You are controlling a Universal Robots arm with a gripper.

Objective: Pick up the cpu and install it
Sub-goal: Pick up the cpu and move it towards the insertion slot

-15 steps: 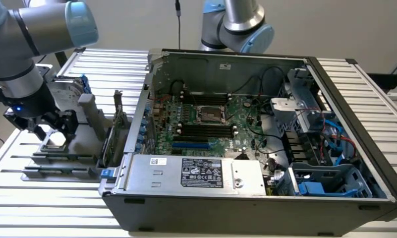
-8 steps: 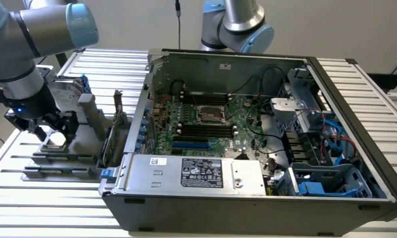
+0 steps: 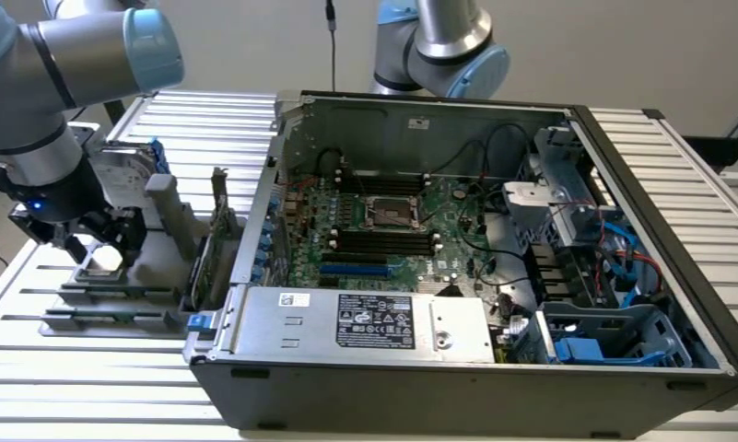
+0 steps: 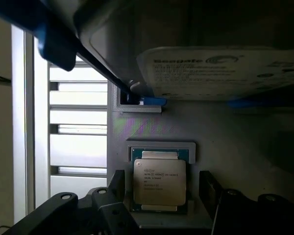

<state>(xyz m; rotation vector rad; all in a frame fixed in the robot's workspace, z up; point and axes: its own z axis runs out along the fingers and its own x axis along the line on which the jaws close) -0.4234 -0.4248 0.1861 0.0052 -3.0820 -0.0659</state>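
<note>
exterior: high, angled down | wrist: close over cpu [image 4: 159, 181] [image 3: 102, 261] | shared: cpu

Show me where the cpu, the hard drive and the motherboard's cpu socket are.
cpu [image 4: 159, 181]: wrist view, middle of its silver metal top.
hard drive [image 4: 220, 73]: wrist view, on its white label.
cpu socket [image 3: 396, 214]: exterior view, centre of its dark square.
</note>
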